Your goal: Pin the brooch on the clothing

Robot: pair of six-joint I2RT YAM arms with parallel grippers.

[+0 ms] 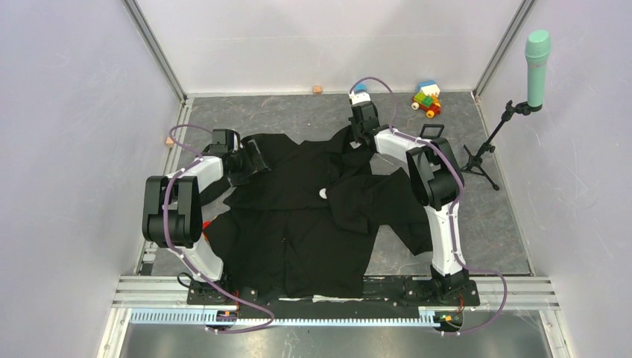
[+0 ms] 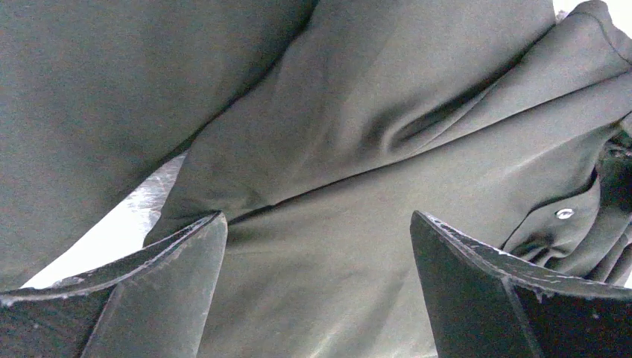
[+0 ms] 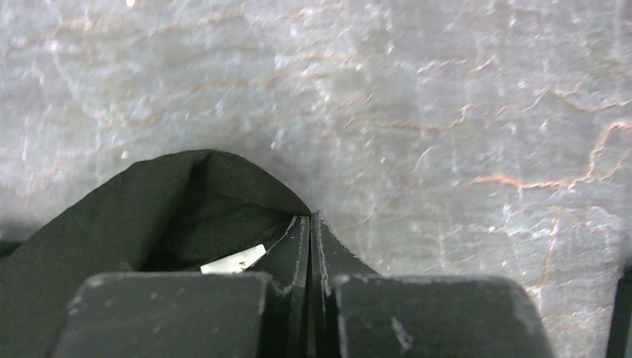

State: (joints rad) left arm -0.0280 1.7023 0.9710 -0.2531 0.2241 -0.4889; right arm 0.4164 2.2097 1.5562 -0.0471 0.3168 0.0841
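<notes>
left gripper (image 2: 317, 216): jaws wide apart, holding nothing; low over the left shoulder of the shirt (image 1: 298, 239)
right gripper (image 3: 309, 218): jaws pressed together, apparently nipping a raised fold of collar at the far edge; white label (image 3: 235, 259) just beside
brooch (image 1: 323, 194): pale disc lying on the black chest near the middle, between the arms; touched by neither
shirt: spread on the table (image 1: 492, 224); rumpled on the right
risk, slide: a hard collar pull would tilt the cloth; the brooch, if unfastened, could slip into a fold
risk, layers: creases near the disc; a pin might catch two layers
risk, reach: a low sweep from the left would drag fabric
</notes>
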